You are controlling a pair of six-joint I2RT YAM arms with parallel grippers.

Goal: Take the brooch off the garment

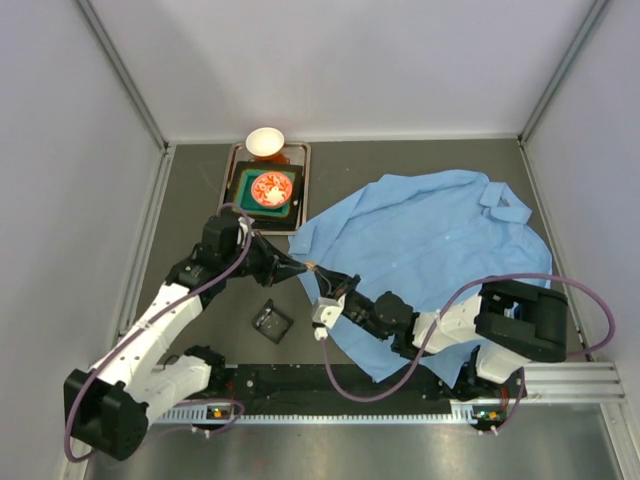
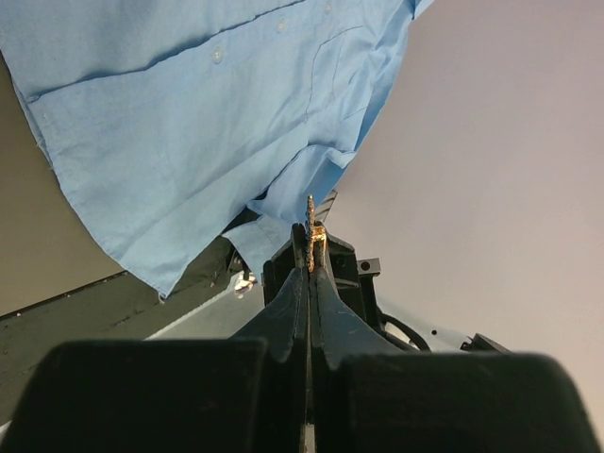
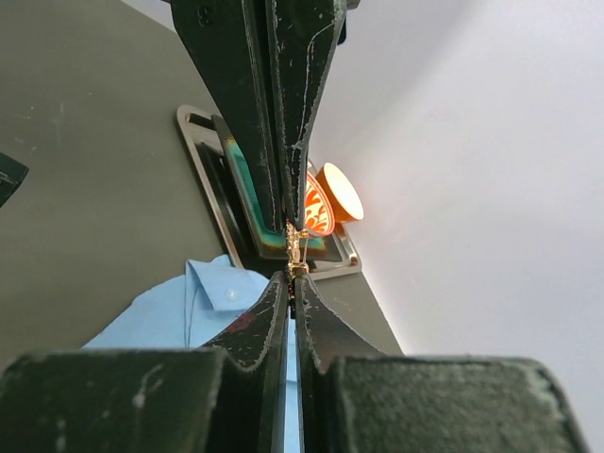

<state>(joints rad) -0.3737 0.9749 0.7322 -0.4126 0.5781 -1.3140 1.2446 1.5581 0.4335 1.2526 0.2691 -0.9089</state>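
Gold-tinged metal shows at the pinch point. The left gripper [image 2: 310, 253] has its jaws shut on the brooch [image 2: 311, 231], which stands edge-on along the line of the fingers. Just beyond, almost tip to tip, the right gripper [image 3: 293, 281] has its jaws clamped on the same brooch, lifted off the surface [image 1: 400, 160]. The pin is no longer in the cloth.

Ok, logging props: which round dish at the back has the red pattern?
The plate on the green square in the tray; the bowl at the tray's far edge is plain orange outside and white inside.
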